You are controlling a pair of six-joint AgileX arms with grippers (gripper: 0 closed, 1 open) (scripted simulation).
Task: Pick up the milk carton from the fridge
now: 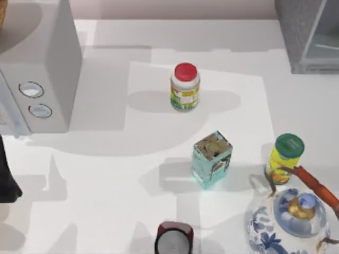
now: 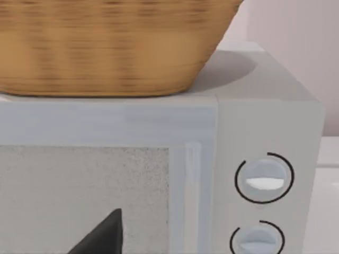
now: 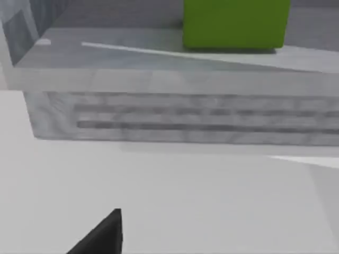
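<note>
The fridge (image 1: 304, 37) sits at the far right corner of the desk (image 1: 106, 180), cut off by the top view's edge, its pale door panel only partly in view. In the right wrist view the fridge's (image 3: 180, 114) lower front edge runs across the picture, and behind it, on the fridge floor, stands the green low part of the milk carton (image 3: 236, 24); its upper part is cut off. One dark fingertip (image 3: 100, 235) of the right pincer pokes into that view above the bare desk; apart or together, I cannot tell. At the desk's left edge, a dark piece of the left arm (image 1: 6, 177) shows, cut off. The left wrist view faces the microwave (image 2: 254, 159), a wicker basket (image 2: 106, 47) on top of it, with one dark fingertip (image 2: 103, 235) in front; again, I cannot tell its state.
</note>
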